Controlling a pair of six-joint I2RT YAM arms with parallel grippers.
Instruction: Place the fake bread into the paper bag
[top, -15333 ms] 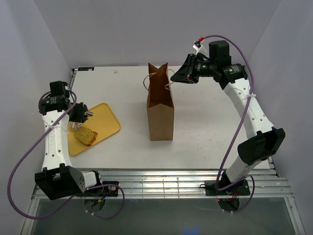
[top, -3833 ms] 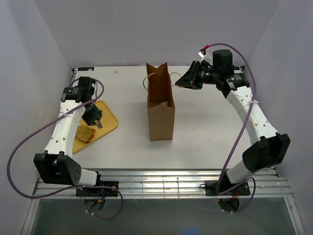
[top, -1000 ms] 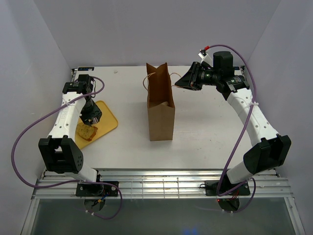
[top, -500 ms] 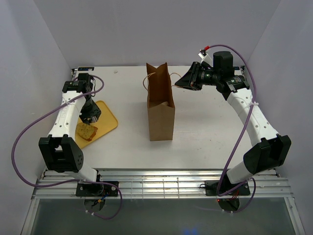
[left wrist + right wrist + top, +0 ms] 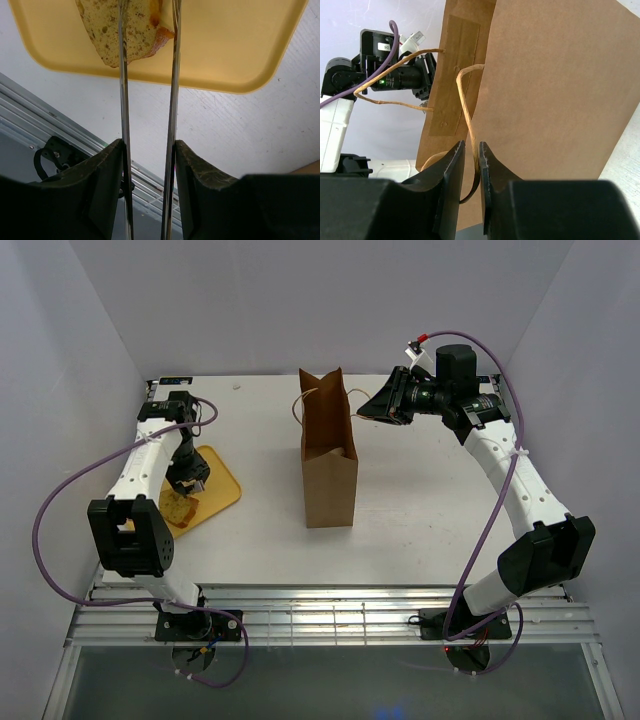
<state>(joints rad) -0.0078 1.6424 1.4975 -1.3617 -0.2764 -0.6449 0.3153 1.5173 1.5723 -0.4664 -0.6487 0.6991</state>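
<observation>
Left wrist view: bread slice (image 5: 145,25) lies on the yellow tray (image 5: 225,50). We see the left pincer (image 5: 148,10) blades apart over it, crust edge between them; can't tell if it's gripped. Paper bag (image 5: 328,470) stands upright mid-bench (image 5: 430,500), well apart from the tray. Right pincer (image 5: 471,145) is pinched tight on a bag handle (image 5: 467,100).

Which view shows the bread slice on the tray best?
Left wrist: the bread slice sits close up at the top edge, crumb and crust clear. Top external shows it small beside the left arm. Right wrist faces the paper bag, no bread.
</observation>
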